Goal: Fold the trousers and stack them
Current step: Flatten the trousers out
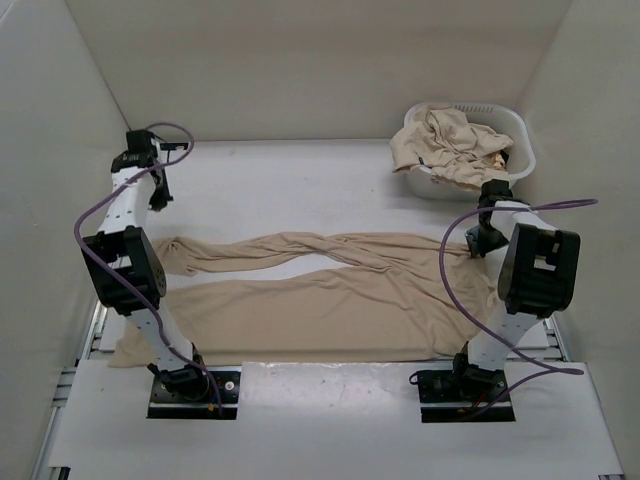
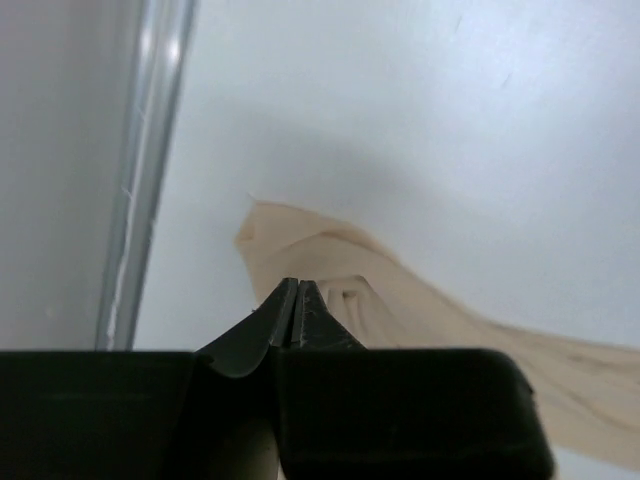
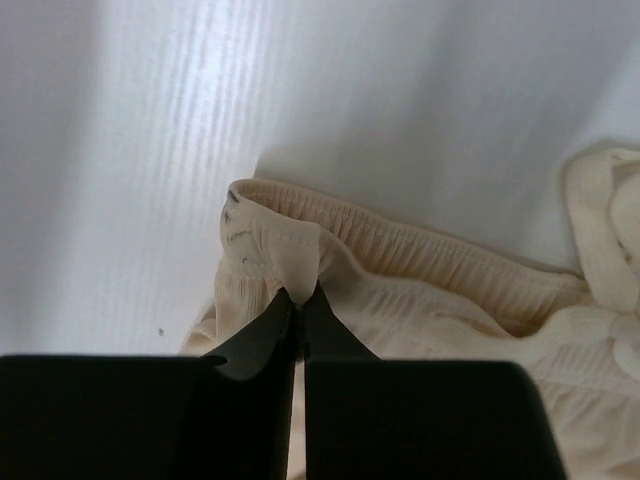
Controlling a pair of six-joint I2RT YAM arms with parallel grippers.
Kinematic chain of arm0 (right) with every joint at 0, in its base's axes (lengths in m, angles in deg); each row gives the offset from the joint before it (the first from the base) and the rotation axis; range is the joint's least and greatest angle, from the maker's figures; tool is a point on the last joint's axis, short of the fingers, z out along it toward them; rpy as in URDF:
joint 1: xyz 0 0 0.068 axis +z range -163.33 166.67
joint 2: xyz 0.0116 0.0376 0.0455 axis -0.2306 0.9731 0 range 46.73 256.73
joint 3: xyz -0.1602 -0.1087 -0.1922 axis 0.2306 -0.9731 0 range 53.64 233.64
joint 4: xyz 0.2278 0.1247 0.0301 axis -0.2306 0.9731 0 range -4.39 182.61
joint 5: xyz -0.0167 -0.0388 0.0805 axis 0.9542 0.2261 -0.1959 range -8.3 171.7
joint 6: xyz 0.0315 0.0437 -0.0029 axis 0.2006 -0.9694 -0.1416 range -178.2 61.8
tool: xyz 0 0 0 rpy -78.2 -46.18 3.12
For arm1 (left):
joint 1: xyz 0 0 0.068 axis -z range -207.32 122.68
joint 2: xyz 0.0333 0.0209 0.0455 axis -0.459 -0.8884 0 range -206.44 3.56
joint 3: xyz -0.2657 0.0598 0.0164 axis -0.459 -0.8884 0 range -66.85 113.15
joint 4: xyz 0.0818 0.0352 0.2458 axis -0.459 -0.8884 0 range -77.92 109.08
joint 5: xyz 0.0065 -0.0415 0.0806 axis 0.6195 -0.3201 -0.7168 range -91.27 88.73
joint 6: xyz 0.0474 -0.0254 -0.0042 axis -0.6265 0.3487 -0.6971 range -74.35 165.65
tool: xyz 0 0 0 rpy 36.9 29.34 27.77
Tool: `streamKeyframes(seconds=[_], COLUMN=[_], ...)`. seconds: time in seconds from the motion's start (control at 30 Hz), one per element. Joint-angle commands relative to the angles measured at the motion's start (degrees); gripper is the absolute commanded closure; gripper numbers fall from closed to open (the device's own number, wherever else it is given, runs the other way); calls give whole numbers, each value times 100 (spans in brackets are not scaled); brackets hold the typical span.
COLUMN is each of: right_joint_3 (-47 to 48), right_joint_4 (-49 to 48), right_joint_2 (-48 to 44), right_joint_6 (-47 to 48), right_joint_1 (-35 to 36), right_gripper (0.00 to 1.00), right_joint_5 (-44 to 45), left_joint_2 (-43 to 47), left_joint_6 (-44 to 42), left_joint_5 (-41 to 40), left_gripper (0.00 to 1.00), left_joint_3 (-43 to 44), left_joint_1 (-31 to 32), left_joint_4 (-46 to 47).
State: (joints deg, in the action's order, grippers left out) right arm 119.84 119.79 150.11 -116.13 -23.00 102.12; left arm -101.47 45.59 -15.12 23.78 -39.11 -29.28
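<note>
One pair of beige trousers point(image 1: 330, 295) lies spread flat on the white table, legs pointing left and waistband to the right. At the far-left leg end point(image 2: 300, 245) my left gripper point(image 1: 162, 203) point(image 2: 298, 284) is shut, and its tips are well above the fabric. My right gripper point(image 1: 478, 248) point(image 3: 300, 293) is shut on the elastic waistband point(image 3: 420, 250), with a small peak of cloth pinched between its tips. More beige trousers point(image 1: 450, 145) lie crumpled in the basket.
A white plastic laundry basket point(image 1: 520, 150) stands at the back right, just beyond the right arm. White walls enclose the table on the left, back and right. A metal rail point(image 2: 150, 150) runs along the left edge next to the leg end.
</note>
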Motion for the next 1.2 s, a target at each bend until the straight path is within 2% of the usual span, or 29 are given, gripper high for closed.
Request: streamKeyframes(seconds=[0.0, 0.07, 0.13, 0.2, 0.23, 0.3, 0.37, 0.4, 0.47, 0.5, 0.6, 0.77, 0.97, 1.17], right_joint_3=[-107, -107, -159, -221, -291, -370, -423, -423, -423, -423, -423, -529, -529, -529], right_joint_4=[467, 554, 634, 695, 696, 643, 643, 643, 643, 643, 643, 643, 696, 749], right_joint_2=[-614, -826, -1073, -1239, -1241, -1320, -1320, -1320, -1267, -1267, -1328, -1495, -1548, -1548], right_joint_6=[150, 220, 274, 326, 326, 449, 449, 449, 449, 510, 572, 739, 933, 1046], right_joint_1=[-35, -35, -87, -140, -140, -140, -140, -140, -140, -140, -140, -140, -140, -140], right_gripper=[100, 100, 100, 100, 100, 100, 100, 100, 100, 100, 100, 100, 100, 100], right_joint_5=[488, 620, 691, 691, 691, 629, 472, 419, 339, 339, 339, 453, 567, 673], left_joint_2=[176, 385, 684, 1096, 1212, 1353, 1267, 1153, 635, 250, -332, -1405, -1389, -1589], left_joint_6=[5, 5, 5, 5, 5, 5, 5, 5, 5, 5, 5, 5, 5, 5], left_joint_5=[-179, -180, -40, -39, 13, 232, 286, 286, 102, 101, 40, -101, 793, 1217], left_gripper=[86, 86, 86, 86, 86, 86, 70, 55, 38, 27, 20, 19, 22, 27], left_joint_3=[990, 1219, 897, 283, -477, -1202, -1758, -1759, -1418, -1234, -495, 349, 526, 657], left_joint_1=[124, 177, 177, 177, 177, 177, 177, 177, 125, 37, -139, -438, -640, -921], left_joint_4=[-25, -25, -25, -25, -25, 28, 221, 309, 362, 362, 293, 55, 55, 55])
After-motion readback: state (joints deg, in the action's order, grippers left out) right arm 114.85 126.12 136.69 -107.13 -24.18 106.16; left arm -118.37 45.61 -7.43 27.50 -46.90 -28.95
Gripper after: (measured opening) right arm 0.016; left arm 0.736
